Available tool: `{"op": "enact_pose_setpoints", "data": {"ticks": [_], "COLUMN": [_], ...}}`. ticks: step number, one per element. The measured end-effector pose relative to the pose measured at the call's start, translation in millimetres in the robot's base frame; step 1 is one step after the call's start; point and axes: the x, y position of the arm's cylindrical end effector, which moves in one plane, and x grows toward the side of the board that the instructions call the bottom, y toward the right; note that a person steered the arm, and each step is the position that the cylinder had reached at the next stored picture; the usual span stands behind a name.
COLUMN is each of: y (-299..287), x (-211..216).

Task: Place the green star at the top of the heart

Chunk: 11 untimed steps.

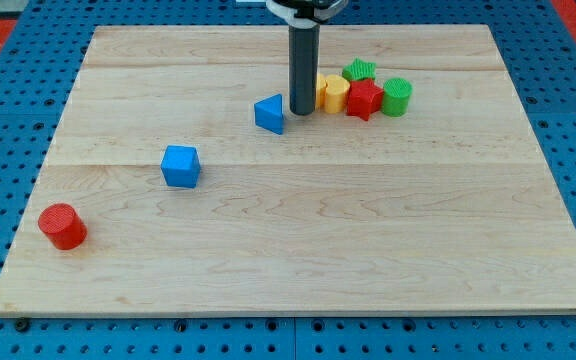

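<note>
The green star [359, 71] sits near the view's top, at the back of a tight cluster. In front of it lie a yellow block [332, 94], whose shape looks like a heart, and a red star [364, 99]. A green cylinder [397, 96] is at the cluster's right. My tip [301, 112] stands just left of the yellow block, partly hiding its left side, and just right of a blue triangular block [269, 113]. The tip is about a block's width left of and below the green star.
A blue cube [180, 166] lies left of centre. A red cylinder [62, 225] lies near the board's lower left corner. The wooden board [298, 250] rests on a blue pegboard surface.
</note>
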Motion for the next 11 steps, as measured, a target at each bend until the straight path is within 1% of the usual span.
{"op": "enact_pose_setpoints", "data": {"ticks": [1,2,3,5,6,7,8,9,10,11], "y": [16,75,91,76,64,83,131,132,182,202], "x": [-10,-10,-19,-36,-60,-67,-72,-88,-88,-43]}}
